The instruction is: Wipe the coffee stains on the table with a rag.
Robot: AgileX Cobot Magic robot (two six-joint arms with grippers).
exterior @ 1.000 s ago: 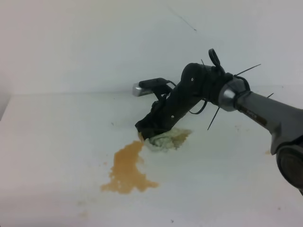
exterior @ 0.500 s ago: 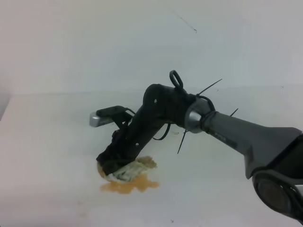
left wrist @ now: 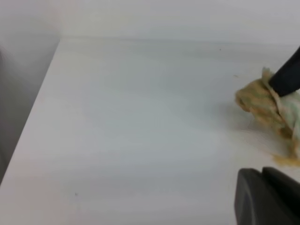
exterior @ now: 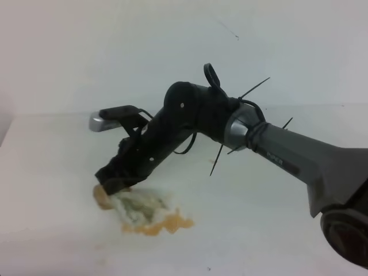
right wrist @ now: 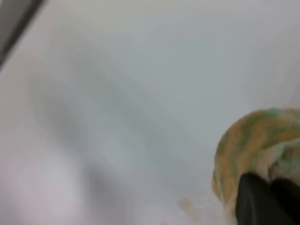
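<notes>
The pale green, brown-stained nubbly rag (exterior: 138, 208) is clamped by the black right gripper (exterior: 115, 183) against the orange-brown coffee stains (exterior: 164, 224) on the white table (exterior: 57, 172).

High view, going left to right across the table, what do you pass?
Bare table → right gripper at the rag's left end → rag → leftover coffee stains → grey forearm.

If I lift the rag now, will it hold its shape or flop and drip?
Probably flop: the rag lies crumpled and bunched under the right gripper. Its edges look soaked orange-brown, so it may drip and feel heavier. Some coffee stains remain on the table.
</notes>
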